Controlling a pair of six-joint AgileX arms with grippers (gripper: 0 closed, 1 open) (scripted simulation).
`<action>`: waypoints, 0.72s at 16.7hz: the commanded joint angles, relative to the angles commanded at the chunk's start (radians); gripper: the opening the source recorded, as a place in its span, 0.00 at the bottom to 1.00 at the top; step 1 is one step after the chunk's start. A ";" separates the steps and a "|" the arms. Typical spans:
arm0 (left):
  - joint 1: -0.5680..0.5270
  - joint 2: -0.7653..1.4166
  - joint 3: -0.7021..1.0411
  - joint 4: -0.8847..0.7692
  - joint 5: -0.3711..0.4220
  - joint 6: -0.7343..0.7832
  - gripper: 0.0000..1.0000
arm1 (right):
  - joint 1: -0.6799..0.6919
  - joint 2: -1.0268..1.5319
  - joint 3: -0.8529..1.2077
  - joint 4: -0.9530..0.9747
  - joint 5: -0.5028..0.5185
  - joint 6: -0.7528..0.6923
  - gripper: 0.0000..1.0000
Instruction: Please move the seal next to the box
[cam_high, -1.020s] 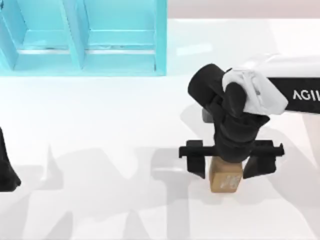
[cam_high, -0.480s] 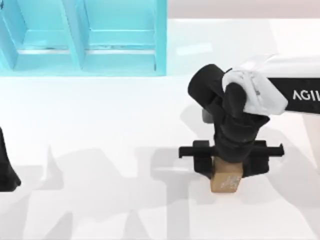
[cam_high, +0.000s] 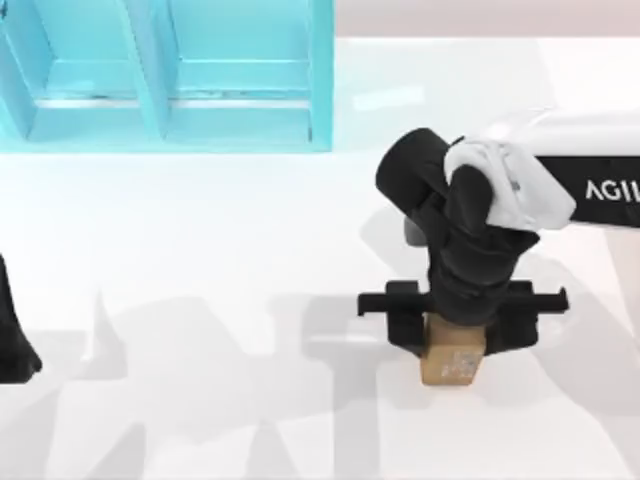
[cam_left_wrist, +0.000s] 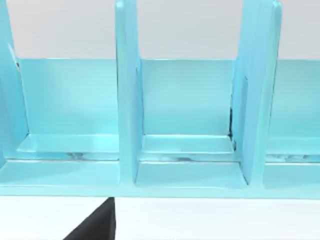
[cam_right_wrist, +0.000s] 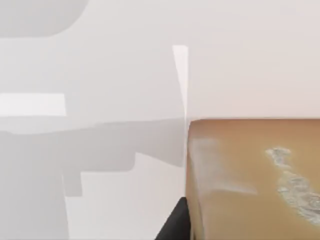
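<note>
One seal (cam_high: 452, 364), clamped by right end effector (cam_high: 455, 322); one box (cam_high: 165, 75).

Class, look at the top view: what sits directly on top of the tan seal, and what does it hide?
The right gripper sits over the seal, fingers closed on its sides. It covers the seal's far portion; the near part, with white markings, stays visible.

A rendered simulation place, not a real room: a plain white surface (cam_high: 200, 250) carries a flat-coloured turquoise box (cam_high: 165, 75) with compartments.
</note>
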 joint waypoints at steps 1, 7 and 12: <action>0.000 0.000 0.000 0.000 0.000 0.000 1.00 | 0.000 -0.003 0.004 -0.003 0.000 0.001 0.00; 0.000 0.000 0.000 0.000 0.000 0.000 1.00 | 0.000 -0.054 0.104 -0.171 -0.001 -0.001 0.00; 0.000 0.000 0.000 0.000 0.000 0.000 1.00 | 0.000 -0.063 0.114 -0.182 -0.001 -0.001 0.00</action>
